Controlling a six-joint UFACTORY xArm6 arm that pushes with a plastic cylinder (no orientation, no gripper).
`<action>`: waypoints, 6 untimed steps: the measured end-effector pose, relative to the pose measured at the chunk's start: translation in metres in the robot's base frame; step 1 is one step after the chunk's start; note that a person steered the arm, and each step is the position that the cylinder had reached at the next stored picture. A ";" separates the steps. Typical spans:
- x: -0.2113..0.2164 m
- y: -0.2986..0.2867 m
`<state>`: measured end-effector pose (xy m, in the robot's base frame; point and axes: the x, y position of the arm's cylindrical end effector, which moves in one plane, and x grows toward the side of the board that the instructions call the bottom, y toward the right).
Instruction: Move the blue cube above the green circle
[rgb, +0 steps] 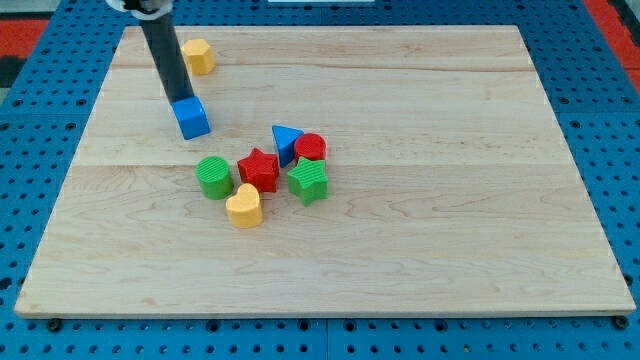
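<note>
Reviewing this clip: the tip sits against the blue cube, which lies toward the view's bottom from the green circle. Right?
Not quite. The camera view shows the blue cube toward the view's top from the green circle, not the bottom. My tip does sit against the cube.

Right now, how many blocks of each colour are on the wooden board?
Blue: 2, the blue cube and the blue triangle
Green: 2, the green circle and the green star
Red: 2, the red star and the red circle
Yellow: 2, the yellow heart and the yellow block
Total: 8
My tip touches the blue cube's top edge.
</note>
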<state>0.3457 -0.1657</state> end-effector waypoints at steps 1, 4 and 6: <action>0.004 0.021; 0.027 -0.058; 0.051 -0.007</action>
